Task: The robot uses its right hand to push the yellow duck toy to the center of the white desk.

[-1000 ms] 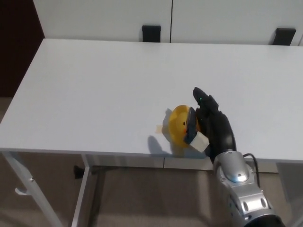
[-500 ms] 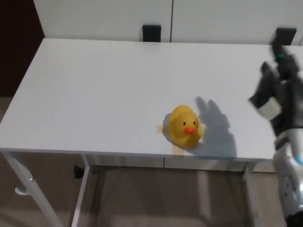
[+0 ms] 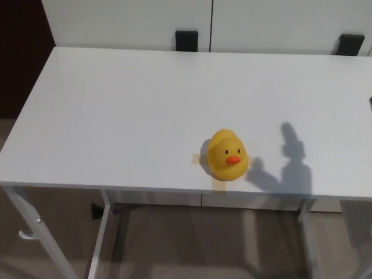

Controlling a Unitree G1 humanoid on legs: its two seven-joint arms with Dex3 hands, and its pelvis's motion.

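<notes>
A yellow duck toy (image 3: 225, 155) with an orange beak stands upright on the white desk (image 3: 145, 104), near the front edge and a little right of the middle. It faces the camera and sits on strips of tan tape. Neither hand shows in the head view. Only a hand-shaped shadow (image 3: 289, 165) lies on the desk to the right of the duck.
Two black brackets (image 3: 186, 40) (image 3: 350, 44) sit at the desk's back edge against white cabinet doors. The desk's front edge runs just below the duck. White desk legs (image 3: 35, 226) and the floor show beneath.
The right hand, which lay against the duck's right side one second ago, has lifted away to the right and left the picture. The duck stays in place.
</notes>
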